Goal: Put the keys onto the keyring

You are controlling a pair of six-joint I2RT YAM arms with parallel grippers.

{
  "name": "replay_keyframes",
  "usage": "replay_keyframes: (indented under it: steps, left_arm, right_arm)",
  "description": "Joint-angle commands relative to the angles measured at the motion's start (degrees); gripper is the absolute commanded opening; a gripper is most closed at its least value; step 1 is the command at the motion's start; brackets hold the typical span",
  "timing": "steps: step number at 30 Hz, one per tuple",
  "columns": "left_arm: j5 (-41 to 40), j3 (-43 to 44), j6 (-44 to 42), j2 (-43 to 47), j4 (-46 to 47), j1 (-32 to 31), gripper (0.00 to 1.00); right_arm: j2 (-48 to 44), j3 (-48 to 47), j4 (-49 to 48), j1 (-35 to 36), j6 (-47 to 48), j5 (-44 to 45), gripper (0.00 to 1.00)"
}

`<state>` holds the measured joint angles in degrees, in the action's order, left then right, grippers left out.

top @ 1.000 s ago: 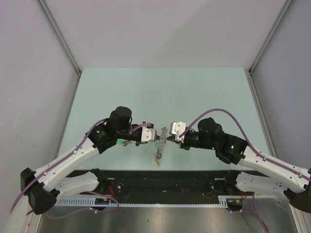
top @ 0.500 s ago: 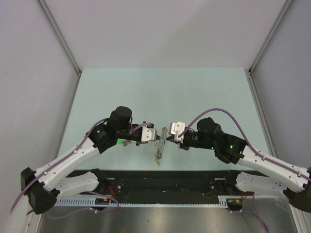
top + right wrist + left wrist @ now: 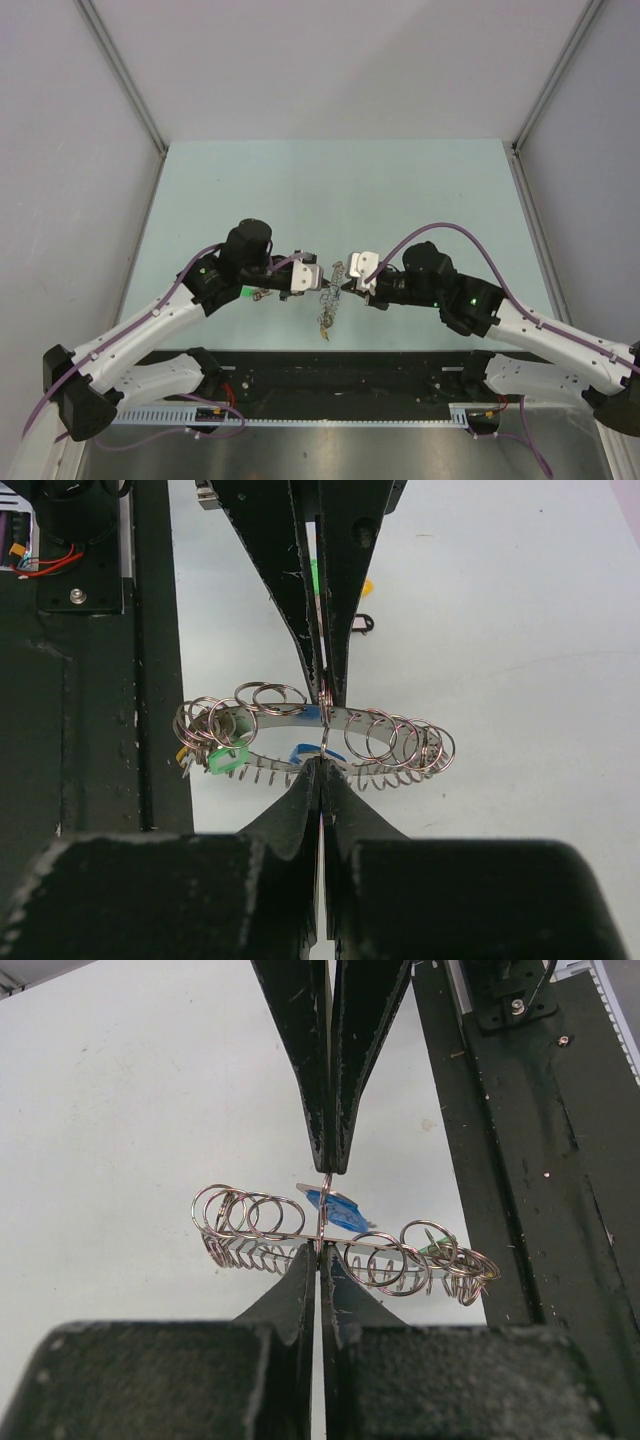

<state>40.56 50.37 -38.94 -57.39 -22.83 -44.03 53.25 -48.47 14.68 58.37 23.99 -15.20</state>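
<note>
The keyring [image 3: 330, 292] hangs between my two grippers over the table's near middle. It is a silver band fringed with small rings, with green [image 3: 225, 758], blue [image 3: 305, 750] and yellow tags on it. My left gripper [image 3: 318, 281] is shut on the keyring's band [image 3: 250, 1235]; its tips [image 3: 320, 1250] meet at the wire. My right gripper [image 3: 345, 286] faces it, shut on a small split ring [image 3: 323, 742] beside the blue tag [image 3: 335, 1205]. Loose keys [image 3: 262, 294] with a green tag [image 3: 245, 292] lie under the left arm, and show in the right wrist view [image 3: 362, 625].
The black base rail [image 3: 330, 370] runs along the table's near edge, just below the hanging keyring. Grey walls enclose the pale green table [image 3: 330, 190] on three sides.
My right gripper has edged slightly left, closer to the left gripper. The keyring stays held between them, and the left arm has hardly moved.
</note>
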Motion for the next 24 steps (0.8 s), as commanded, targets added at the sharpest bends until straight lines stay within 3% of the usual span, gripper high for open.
replay_keyframes:
  steps: [1, 24]
  left_arm:
    - [3.8, 0.8, -0.3, 0.0, 2.6, -0.4, 0.00]
    - [4.4, 1.3, 0.2, -1.1, 2.1, -1.3, 0.00]
  right_arm:
    - [0.4, -2.7, -4.3, 0.2, -1.0, -1.2, 0.00]
    - [0.1, -2.7, -7.6, 0.0, -2.5, -2.6, 0.00]
